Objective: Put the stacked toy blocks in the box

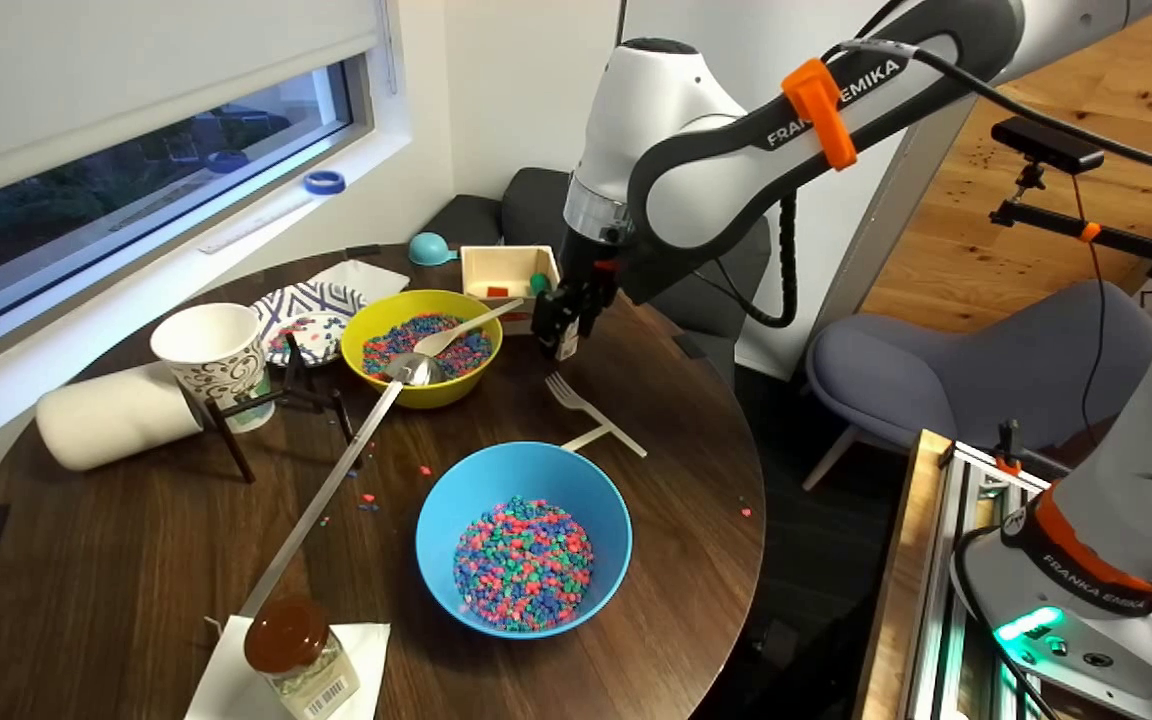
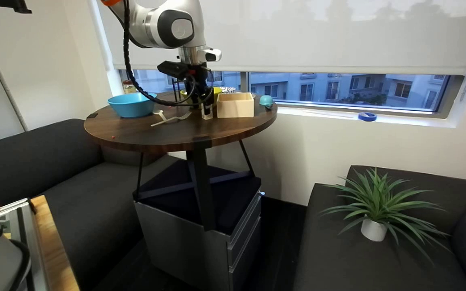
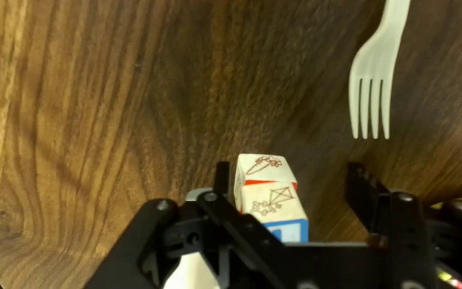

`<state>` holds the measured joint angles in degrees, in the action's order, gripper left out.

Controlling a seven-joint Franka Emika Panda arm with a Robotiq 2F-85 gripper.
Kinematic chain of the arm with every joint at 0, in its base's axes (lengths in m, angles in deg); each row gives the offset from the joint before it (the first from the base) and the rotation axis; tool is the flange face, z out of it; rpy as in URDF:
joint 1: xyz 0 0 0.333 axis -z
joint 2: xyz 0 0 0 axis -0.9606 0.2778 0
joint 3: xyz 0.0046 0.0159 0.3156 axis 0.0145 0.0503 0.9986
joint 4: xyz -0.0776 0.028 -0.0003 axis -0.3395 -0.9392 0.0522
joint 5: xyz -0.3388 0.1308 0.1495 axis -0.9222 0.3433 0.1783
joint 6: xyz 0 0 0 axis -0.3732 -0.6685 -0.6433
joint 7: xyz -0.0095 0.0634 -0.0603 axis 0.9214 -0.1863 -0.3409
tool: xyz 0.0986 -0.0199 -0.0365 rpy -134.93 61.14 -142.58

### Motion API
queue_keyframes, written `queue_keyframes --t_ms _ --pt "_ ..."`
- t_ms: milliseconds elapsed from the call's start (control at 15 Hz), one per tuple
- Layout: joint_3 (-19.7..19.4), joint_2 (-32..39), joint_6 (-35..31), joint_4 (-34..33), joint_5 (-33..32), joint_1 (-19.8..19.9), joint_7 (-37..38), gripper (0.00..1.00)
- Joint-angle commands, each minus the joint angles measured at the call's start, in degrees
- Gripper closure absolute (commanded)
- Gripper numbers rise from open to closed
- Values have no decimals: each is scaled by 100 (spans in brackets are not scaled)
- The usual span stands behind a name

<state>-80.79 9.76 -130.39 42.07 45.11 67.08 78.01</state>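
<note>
The stacked toy blocks [image 3: 273, 196] are two small pale cubes with line drawings and red and blue edges. They stand upright on the table, one on the other, and also show in both exterior views [image 1: 568, 343] [image 2: 207, 112]. My gripper [image 3: 288, 172] is open and low around the stack, one finger on each side. The stack is close to the left finger in the wrist view, with a wide gap to the right finger. The light wooden box [image 1: 501, 265] stands right beside the gripper, also in an exterior view [image 2: 235, 107]. A red and a green piece lie in it.
A yellow bowl [image 1: 423, 397] with a spoon and ladle stands near the gripper. A white fork [image 3: 375, 76] lies near the stack. A blue bowl [image 1: 524, 460] of sprinkles stands farther along the table. A teal cup [image 1: 429, 249] stands by the box.
</note>
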Motion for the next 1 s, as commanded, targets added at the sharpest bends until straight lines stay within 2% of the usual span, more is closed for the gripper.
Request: queue_keyframes --t_ms 0,133,333,533,933 --pt "-129 98 -108 -72 -297 -121 298 44" --pt "-165 82 -145 -52 -447 -124 356 68" --pt "-159 67 -144 -26 -512 -109 281 90" --pt "-128 -46 -61 -5 -529 -107 215 90" --pt "-104 -737 350 -89 -466 -56 158 90"
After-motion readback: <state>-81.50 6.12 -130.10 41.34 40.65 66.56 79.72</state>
